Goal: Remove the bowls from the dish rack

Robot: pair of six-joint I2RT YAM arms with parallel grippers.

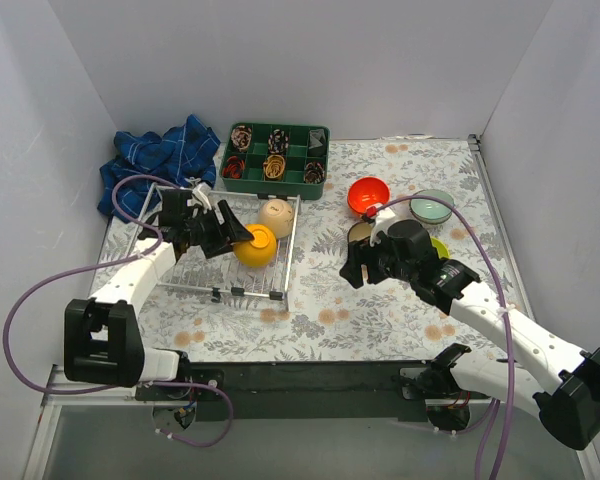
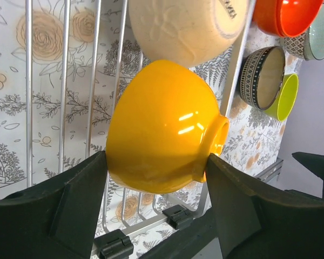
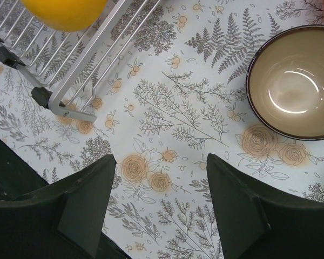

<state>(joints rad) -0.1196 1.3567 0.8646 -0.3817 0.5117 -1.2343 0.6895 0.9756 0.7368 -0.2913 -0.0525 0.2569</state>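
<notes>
Rack: we've got the left tool (image 2: 155, 167) clamped on the yellow-orange bowl (image 2: 162, 129), inside the dish rack (image 1: 195, 270) toward the bench's (image 1: 380, 300) left edge.
In the way: beige bowl (image 1: 276, 215) just behind it.
Right side: right tool (image 3: 161, 162) with fingers apart, dark brown bowl (image 3: 294, 81) near.

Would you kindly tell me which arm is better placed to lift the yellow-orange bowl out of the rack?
Left. The left gripper clasps the yellow-orange bowl in the dish rack, while the right gripper hangs open over the tablecloth beside the dark brown bowl.
</notes>
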